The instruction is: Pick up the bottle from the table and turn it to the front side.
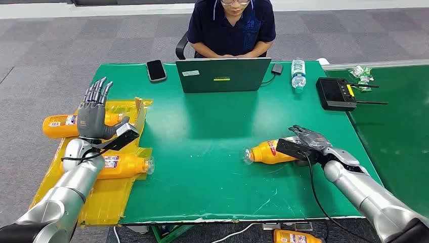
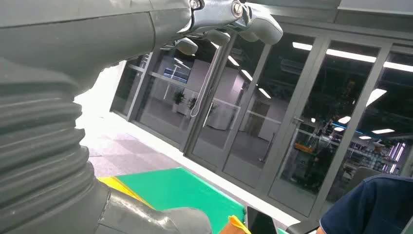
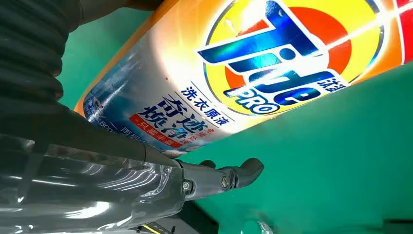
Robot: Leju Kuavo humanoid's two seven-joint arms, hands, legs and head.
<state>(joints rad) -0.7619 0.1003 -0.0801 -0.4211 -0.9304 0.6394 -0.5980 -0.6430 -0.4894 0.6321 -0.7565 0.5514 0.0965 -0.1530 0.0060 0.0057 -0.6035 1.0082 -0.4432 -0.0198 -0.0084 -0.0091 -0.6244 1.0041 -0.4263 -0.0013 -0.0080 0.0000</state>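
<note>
The right hand (image 1: 309, 142) is open over the base of the orange bottle (image 1: 267, 152), which lies on its side pointing away from the hand, toward the left hand (image 1: 94, 115), raised open and empty well apart.

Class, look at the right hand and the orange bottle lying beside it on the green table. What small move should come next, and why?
Probably close the right hand around the orange bottle. The bottle lies on its side on the green table, and the hand rests over its base end; it is still open. A firm hold seems needed before lifting and turning.
</note>
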